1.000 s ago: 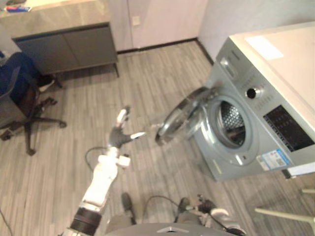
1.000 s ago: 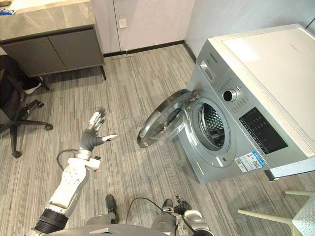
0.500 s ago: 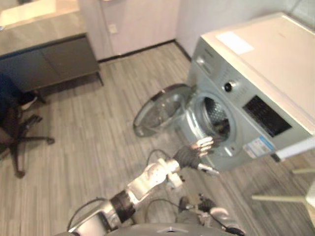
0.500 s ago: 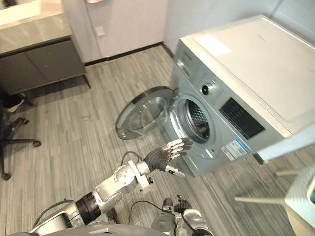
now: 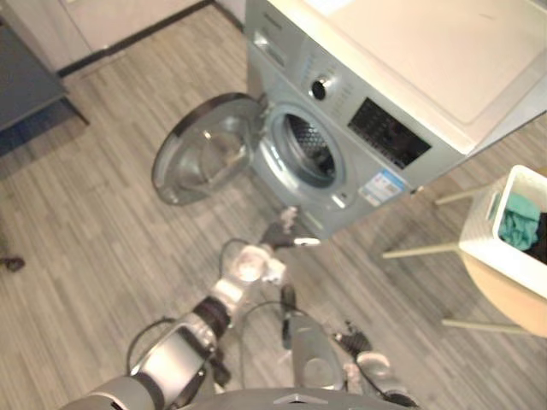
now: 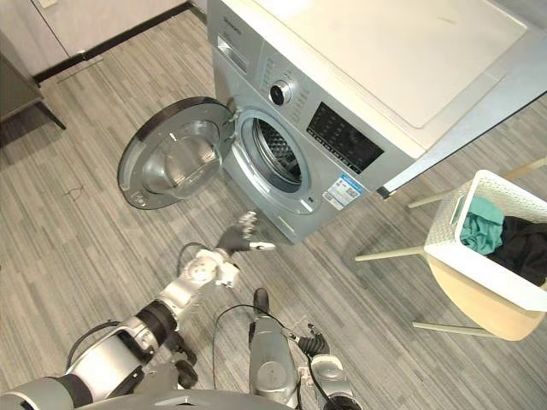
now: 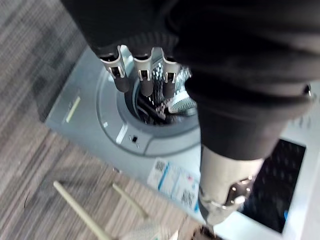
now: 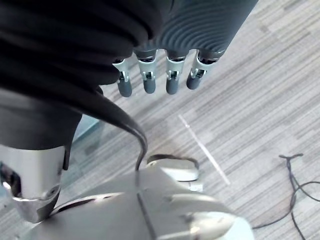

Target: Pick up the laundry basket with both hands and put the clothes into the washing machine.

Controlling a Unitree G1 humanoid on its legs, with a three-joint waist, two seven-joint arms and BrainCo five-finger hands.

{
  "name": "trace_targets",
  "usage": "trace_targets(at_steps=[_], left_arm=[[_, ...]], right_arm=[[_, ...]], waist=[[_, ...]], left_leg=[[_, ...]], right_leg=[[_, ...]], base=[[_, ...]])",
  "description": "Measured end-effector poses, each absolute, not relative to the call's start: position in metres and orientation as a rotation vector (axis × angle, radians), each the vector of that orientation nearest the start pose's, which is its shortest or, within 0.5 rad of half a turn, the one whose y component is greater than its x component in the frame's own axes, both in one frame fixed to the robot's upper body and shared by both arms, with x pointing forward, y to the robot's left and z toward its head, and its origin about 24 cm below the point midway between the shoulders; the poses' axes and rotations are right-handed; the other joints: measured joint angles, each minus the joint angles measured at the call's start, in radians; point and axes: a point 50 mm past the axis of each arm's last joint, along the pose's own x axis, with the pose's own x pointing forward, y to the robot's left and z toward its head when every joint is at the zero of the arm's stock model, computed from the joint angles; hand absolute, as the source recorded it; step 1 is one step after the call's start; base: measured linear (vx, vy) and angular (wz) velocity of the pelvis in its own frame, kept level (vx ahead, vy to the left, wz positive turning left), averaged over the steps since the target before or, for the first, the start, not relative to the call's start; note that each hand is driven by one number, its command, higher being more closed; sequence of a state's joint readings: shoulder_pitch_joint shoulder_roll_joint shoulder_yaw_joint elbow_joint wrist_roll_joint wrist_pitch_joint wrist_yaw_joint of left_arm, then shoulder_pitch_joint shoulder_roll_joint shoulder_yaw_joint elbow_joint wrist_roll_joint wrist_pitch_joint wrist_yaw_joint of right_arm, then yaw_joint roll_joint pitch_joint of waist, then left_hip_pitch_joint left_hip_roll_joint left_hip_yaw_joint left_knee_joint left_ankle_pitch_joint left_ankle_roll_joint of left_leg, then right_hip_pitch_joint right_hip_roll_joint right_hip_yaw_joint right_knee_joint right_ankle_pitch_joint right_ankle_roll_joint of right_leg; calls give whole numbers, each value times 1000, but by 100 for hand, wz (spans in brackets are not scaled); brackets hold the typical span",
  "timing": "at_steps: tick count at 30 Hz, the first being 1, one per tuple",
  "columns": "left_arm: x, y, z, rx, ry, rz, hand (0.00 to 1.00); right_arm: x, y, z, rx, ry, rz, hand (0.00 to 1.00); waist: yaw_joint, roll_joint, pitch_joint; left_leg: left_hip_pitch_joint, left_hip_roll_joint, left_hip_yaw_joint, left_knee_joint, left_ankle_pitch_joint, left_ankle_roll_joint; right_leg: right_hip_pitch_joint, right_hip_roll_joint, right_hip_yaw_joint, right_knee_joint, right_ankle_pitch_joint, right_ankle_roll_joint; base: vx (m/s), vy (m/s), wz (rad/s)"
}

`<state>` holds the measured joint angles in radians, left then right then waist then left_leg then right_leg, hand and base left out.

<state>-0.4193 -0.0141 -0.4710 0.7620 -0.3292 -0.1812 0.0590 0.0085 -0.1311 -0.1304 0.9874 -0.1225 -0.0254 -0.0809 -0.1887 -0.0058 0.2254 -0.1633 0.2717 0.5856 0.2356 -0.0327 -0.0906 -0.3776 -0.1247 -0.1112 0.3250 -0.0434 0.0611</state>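
Laundry basket [image 6: 479, 266], white, with teal and black clothes [image 6: 483, 234], on chair at right | left hand [image 6: 238, 236] fingers straight, empty, before open washing machine [image 6: 342, 128], basket well apart to its right | right hand [image 8: 156, 76] fingers loose, empty, over floor [image 8: 260, 100]; likely the nearer arm.

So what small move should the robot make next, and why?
Probably swing both arms to its right, toward the laundry basket. It sits on the chair with the clothes inside, untouched. The left hand hangs open before the washing machine, whose door is already open; the right hand is open and empty.
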Motion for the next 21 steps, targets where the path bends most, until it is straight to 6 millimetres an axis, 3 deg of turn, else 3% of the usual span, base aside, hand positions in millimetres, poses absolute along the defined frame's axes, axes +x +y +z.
trace_targets(at_steps=[2,5,7,8,9,11,12,13,15,16,17,18,19,20,21], left_arm=[[268,71,-42,-80,342,-265,0],[232,87,-71,-73,448,-201,0],[221,88,-79,-51,472,-202,0],[219,90,-80,-37,475,-200,0],[214,95,-84,-6,485,-203,0],[212,97,-86,40,484,-226,0],[212,98,-86,47,482,-219,0],[212,100,-85,61,479,-213,0],[205,101,-88,51,490,-196,0],[200,105,-88,35,490,-174,0],[200,109,-88,29,490,-155,0],[198,118,-90,5,508,-99,0],[201,121,-87,-5,494,-85,0],[202,123,-86,-2,490,-77,0],[204,123,-85,-1,486,-82,0]], right_arm=[[132,-224,-140,-197,942,-242,0],[124,-232,-129,-161,860,-342,0],[125,-232,-121,-141,791,-415,0],[127,-229,-120,-120,777,-436,0],[130,-225,-117,-86,753,-466,0],[132,-225,-111,-54,706,-512,0],[134,-227,-108,-38,685,-540,0],[139,-227,-105,-15,666,-572,0],[138,-231,-104,0,657,-620,0],[143,-231,-101,9,640,-632,0],[147,-231,-100,21,630,-636,0],[174,-223,-89,32,559,-605,0],[184,-219,-85,46,534,-596,0],[184,-217,-85,43,533,-586,0],[189,-218,-82,36,511,-579,0]], waist=[[19,20,10],[15,58,13],[11,50,17],[11,35,20],[8,19,15],[2,15,12],[4,23,11],[21,24,12],[28,16,6],[34,-7,-7],[33,-12,-8],[73,29,-32],[91,19,-40],[86,5,-52],[82,5,-65]], left_leg=[[-5,39,-165,200,-108,-1],[39,11,-343,269,-226,-55],[94,-26,-329,218,-283,-65],[110,-45,-306,205,-281,-60],[125,-76,-260,178,-274,-48],[112,-112,-209,174,-254,-9],[113,-111,-160,137,-234,24],[125,-106,-86,106,-211,47],[159,-105,-14,98,-195,59],[172,-109,48,131,-205,65],[167,-111,65,153,-214,72],[152,-61,76,111,-253,96],[168,-44,145,105,-236,58],[160,-39,175,128,-210,62],[138,-9,190,177,-210,65]], right_leg=[[37,43,52,48,-35,-6],[61,68,120,106,-59,12],[59,58,171,111,-53,40],[59,54,199,101,-42,55],[61,37,244,49,-7,75],[59,2,238,-60,101,80],[65,0,199,-177,226,30],[35,-17,66,-51,138,-21],[34,-64,-131,216,-36,-86],[32,-99,-235,266,-57,-130],[40,-82,-278,232,-44,-142],[99,38,-234,-9,8,-165],[103,12,-296,100,-77,-188],[118,-43,-346,175,-133,-160],[181,-115,-400,211,-180,-96]], base=[[113,-43,-95],[86,177,-79],[10,223,-52],[-109,289,-68],[-134,224,-75],[-148,210,-78],[-197,178,-96],[-232,161,-101],[-203,92,-110],[-146,52,-128],[-256,-10,-210],[-213,-27,-227],[-200,-38,-216],[-44,-62,-114],[-44,-100,-61]])
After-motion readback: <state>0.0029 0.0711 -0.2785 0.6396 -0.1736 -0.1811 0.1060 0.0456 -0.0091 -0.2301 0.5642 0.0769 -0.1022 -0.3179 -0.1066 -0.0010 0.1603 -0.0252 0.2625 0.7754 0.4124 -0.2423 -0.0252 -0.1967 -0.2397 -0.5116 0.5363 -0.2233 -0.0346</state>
